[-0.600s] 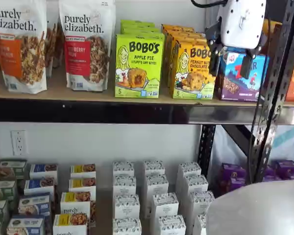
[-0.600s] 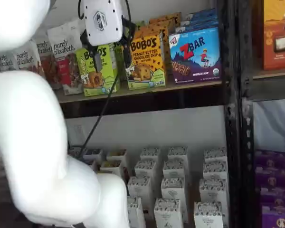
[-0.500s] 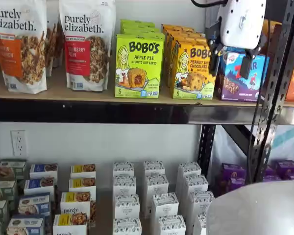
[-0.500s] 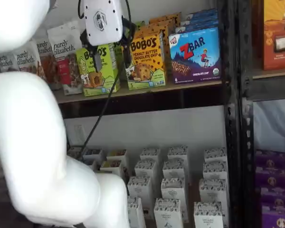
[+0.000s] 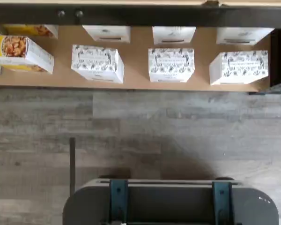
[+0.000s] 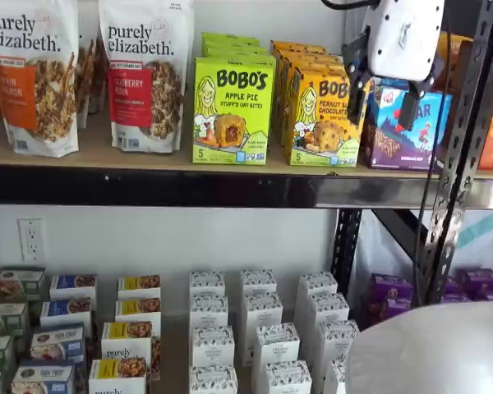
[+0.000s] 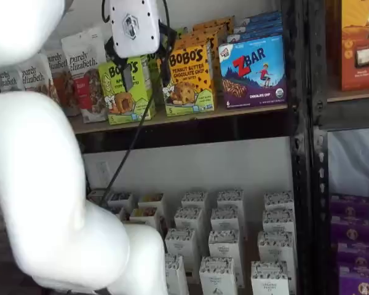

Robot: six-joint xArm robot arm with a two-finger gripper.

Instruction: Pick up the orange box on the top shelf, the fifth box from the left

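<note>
1. Hanging my gripper (image 6: 384,100) in front of the top shelf (image 6: 230,190), out from the boxes and touching nothing; in both shelf views my two black fingers (image 6: 410,109) are showing apart with a plain gap, spread wide and holding nothing.
2. Looking down through the wrist view, I am seeing only grey floor, a dark mount with teal brackets (image 5: 118,200), and small white boxes (image 5: 171,64) on a lower board; my fingers are not showing there at all.
3. Standing the orange box (image 7: 189,78) upright at the shelf's front edge, the row is placing it between the lime-green Bobo's box (image 7: 125,91) and the blue ZBar box (image 7: 253,71), close on both sides.
4. Judging its handling: thin cardboard, probably light, stiff at the corners but giving in the faces. I am planning to pinch across the two narrow sides, high on the box, gently.
5. Noting what is hidden: my black finger is covering the orange box's right edge in a shelf view (image 6: 324,116); side gaps and more orange boxes behind are hard to make out.
</note>
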